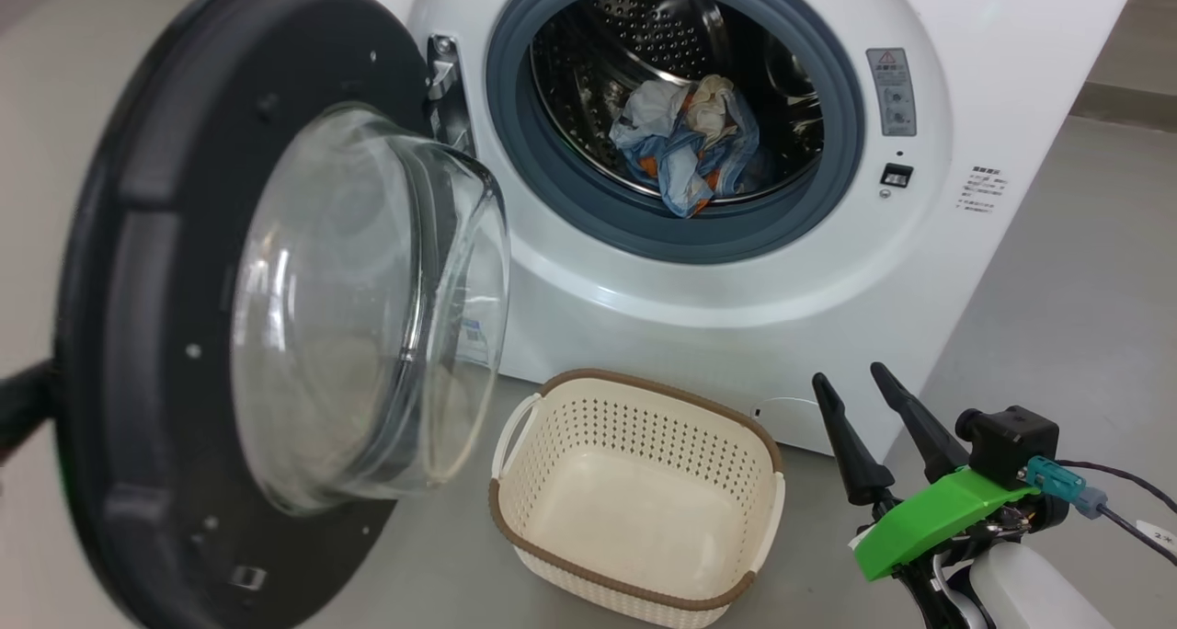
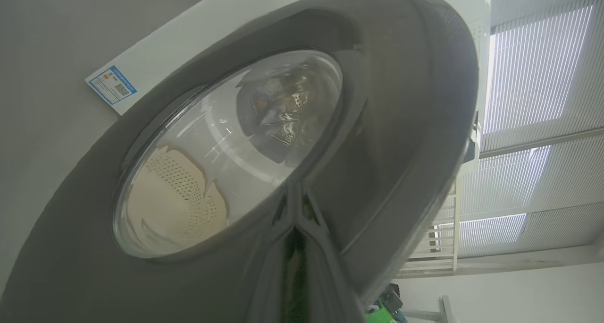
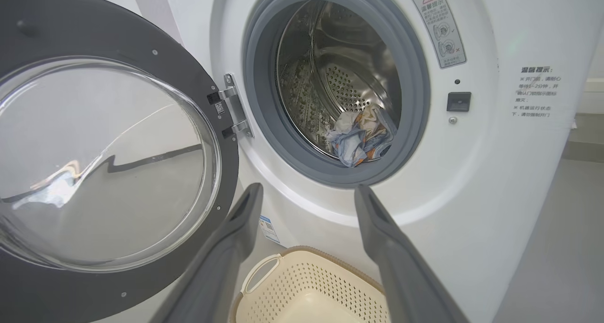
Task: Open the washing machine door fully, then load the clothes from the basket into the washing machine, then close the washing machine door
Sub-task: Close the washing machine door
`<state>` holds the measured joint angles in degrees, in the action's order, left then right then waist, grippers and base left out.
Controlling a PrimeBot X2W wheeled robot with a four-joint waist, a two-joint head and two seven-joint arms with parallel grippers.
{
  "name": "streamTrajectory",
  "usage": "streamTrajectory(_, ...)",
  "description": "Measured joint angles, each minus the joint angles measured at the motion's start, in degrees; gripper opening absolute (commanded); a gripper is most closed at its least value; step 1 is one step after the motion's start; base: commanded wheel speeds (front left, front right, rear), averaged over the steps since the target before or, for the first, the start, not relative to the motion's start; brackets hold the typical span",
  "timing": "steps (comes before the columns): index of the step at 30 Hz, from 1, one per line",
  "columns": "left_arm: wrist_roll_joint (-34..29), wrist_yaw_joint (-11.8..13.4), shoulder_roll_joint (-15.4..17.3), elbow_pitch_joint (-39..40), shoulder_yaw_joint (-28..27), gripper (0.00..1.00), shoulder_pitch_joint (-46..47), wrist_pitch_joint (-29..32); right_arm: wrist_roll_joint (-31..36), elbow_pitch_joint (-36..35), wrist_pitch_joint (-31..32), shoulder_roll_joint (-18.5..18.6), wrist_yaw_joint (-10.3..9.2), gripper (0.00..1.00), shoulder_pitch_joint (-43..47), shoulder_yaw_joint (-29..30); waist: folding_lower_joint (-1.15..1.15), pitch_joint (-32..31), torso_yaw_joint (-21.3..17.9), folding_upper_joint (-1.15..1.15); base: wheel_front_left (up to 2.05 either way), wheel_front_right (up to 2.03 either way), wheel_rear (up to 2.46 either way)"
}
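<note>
The washing machine (image 1: 644, 289) stands with its door (image 1: 119, 243) swung out to the left, the glass bowl window (image 1: 368, 307) bulging toward me. The clothes (image 1: 685, 146), blue with orange and white patches, lie bunched low in the steel drum, as the right wrist view also shows (image 3: 361, 136). The basket (image 1: 644, 390) sits on the floor below the opening with nothing in it. My left gripper (image 2: 295, 233) is shut, tips against the door's glossy outer face (image 2: 401, 124). My right gripper (image 1: 851, 379) hangs open and holds nothing, right of the basket.
The grey floor (image 1: 1057, 316) stretches to the right of the machine. Open floor is behind the door on the left. Slatted window blinds (image 2: 533, 77) show past the door's edge. A blue label (image 2: 112, 84) is low on the machine's front.
</note>
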<state>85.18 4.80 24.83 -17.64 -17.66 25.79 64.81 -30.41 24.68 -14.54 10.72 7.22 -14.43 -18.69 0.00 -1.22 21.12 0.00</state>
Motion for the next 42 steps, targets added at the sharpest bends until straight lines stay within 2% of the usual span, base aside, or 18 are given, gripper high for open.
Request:
streamTrajectory(6,0.9,4.9,-2.6,11.5,1.5,0.00,-5.1,2.0,0.0,-0.5,0.0,-0.5,0.00,1.00,0.5,0.8,0.00,-0.3,-1.7,0.00,0.00,0.00,0.00)
streamTrajectory(10,1.9,7.0,-4.5,17.8,2.2,0.00,-7.2,2.6,0.0,-0.6,0.0,-1.3,0.01,1.00,1.3,1.6,0.00,-0.3,-3.5,0.00,0.00,0.00,0.00)
streamTrajectory(14,1.9,7.9,-5.9,21.2,2.4,0.00,-8.9,2.6,0.0,-0.9,0.0,-1.5,0.01,1.00,1.3,2.1,0.00,-0.3,-5.8,0.00,0.00,0.00,0.00)
streamTrajectory(34,3.1,4.5,-10.3,23.0,1.9,0.00,-9.6,-0.4,0.2,-1.0,0.0,-0.4,0.01,1.00,1.3,2.5,0.00,0.8,-21.5,0.00,0.00,0.00,0.00)
streamTrajectory(42,2.9,3.2,-11.6,23.0,1.8,0.00,-9.0,-2.5,0.2,-0.9,0.0,-0.1,0.00,1.00,1.3,2.3,0.00,1.2,-26.3,0.00,0.00,0.00,0.00)
